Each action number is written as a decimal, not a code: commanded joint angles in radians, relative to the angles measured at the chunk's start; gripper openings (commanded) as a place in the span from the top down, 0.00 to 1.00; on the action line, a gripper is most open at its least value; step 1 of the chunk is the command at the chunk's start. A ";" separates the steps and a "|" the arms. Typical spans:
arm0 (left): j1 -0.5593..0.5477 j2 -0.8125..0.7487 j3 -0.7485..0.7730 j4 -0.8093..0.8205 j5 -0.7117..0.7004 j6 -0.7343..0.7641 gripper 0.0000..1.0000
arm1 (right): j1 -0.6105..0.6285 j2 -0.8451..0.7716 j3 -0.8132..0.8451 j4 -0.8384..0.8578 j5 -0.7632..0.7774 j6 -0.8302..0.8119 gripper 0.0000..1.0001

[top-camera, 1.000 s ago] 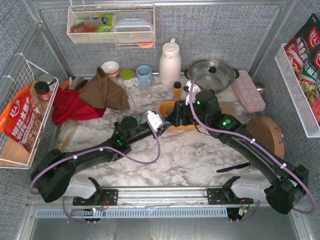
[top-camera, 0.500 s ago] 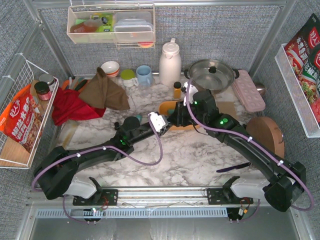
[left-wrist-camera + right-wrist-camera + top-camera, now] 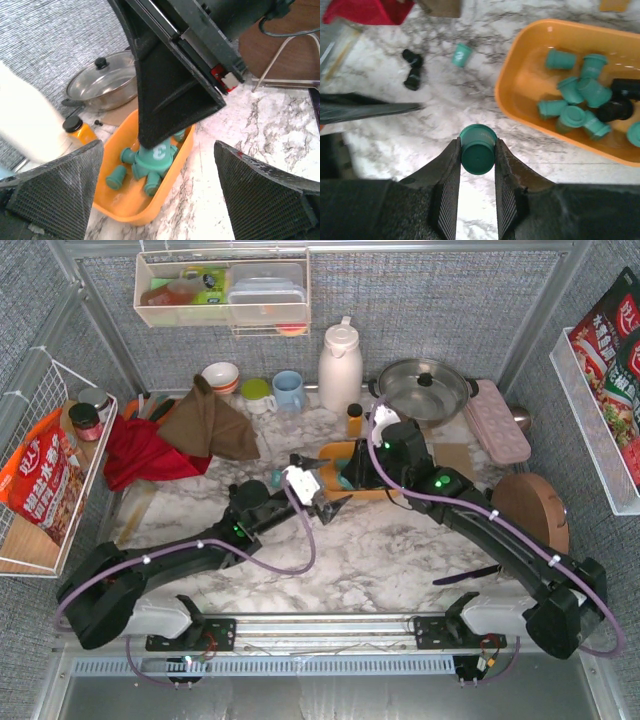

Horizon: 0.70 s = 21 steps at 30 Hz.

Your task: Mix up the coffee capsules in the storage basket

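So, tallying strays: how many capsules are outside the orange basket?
4: one teal capsule held by the right gripper, a second teal capsule lying on the marble, and two black capsules close by. The arms may hide more.

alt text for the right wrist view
The right gripper pinches a teal capsule over the marble tabletop. At right, the orange storage basket holds teal and black capsules; another teal capsule lies loose at upper left.

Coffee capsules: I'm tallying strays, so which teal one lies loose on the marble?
The lone teal capsule lying on bare marble outside the orange basket. The rest sit in that basket, except the held capsule in the right tool.
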 commanded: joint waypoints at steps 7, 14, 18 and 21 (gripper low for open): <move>0.001 -0.272 -0.164 -0.141 -0.530 -0.220 0.01 | -0.045 0.173 0.014 0.092 0.374 -0.182 0.83; 0.046 -0.354 -0.061 -0.847 -0.978 -0.700 0.01 | -0.100 0.379 0.085 0.131 0.395 -0.225 0.69; 0.169 -0.359 -0.024 -1.072 -0.914 -0.846 0.01 | -0.109 0.439 0.124 0.109 0.399 -0.225 0.53; 0.260 -0.343 -0.013 -1.122 -0.871 -0.844 0.01 | -0.109 0.437 0.122 0.106 0.401 -0.225 0.46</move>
